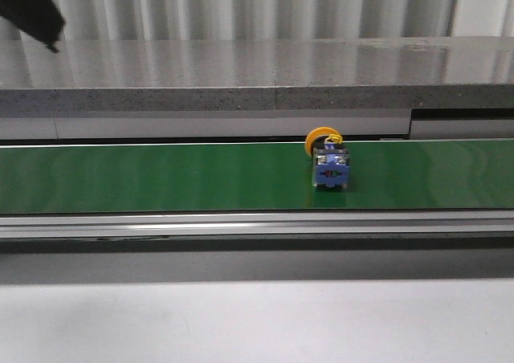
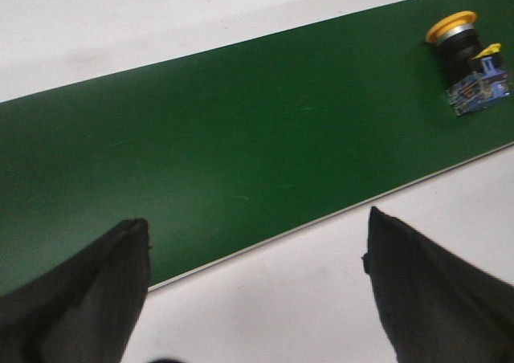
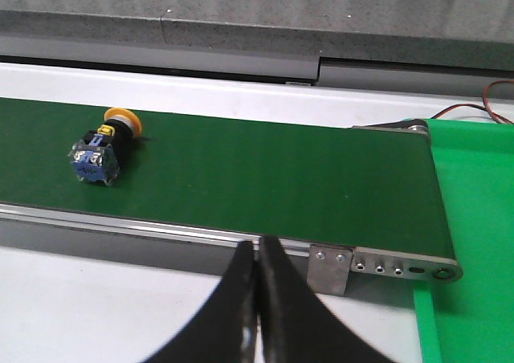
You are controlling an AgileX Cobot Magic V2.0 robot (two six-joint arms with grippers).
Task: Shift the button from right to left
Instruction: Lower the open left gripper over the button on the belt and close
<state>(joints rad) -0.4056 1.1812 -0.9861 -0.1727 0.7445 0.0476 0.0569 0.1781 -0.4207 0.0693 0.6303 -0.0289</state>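
Observation:
The button [image 1: 329,164] lies on its side on the green conveyor belt [image 1: 161,178], right of centre, yellow cap toward the back and blue body toward the front. It also shows in the left wrist view [image 2: 470,62] and the right wrist view [image 3: 100,148]. My left gripper [image 2: 257,218] is open and empty, high above the belt's edge, far from the button. My right gripper [image 3: 257,242] is shut and empty, in front of the belt's near rail, well to the right of the button.
A grey stone-like ledge [image 1: 241,74] runs behind the belt. An aluminium rail [image 1: 241,222] runs along its front, then white tabletop [image 1: 241,323]. A green mat [image 3: 474,218], a metal bracket [image 3: 331,268] and wires [image 3: 498,98] sit at the belt's right end. A black arm part [image 1: 32,10] hangs top left.

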